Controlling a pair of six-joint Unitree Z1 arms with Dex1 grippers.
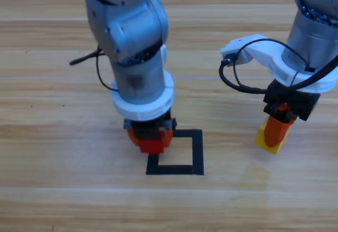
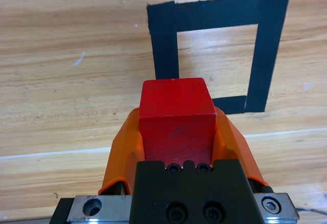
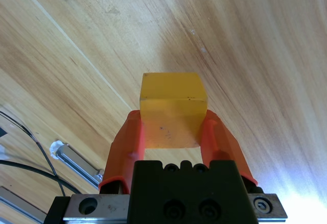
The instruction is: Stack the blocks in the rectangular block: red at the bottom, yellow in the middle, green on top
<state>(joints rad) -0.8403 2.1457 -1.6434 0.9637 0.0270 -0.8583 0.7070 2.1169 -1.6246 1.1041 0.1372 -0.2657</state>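
The red cube (image 1: pixel 151 147) (image 2: pixel 176 119) is held between the orange jaws of my left gripper (image 1: pixel 150 139) (image 2: pixel 176 127), at the left edge of the black tape rectangle (image 1: pixel 197 152) (image 2: pixel 267 50). Whether it touches the wood I cannot tell. Off to the right of the rectangle, my right gripper (image 1: pixel 275 131) (image 3: pixel 173 129) is shut on the yellow cube (image 1: pixel 268 139) (image 3: pixel 171 109), low over the table. The green cube is out of view.
The wooden table (image 1: pixel 63 189) spreads all around. A black cable (image 1: pixel 240 81) loops from the right wrist, and another (image 1: pixel 87 57) trails behind the left arm.
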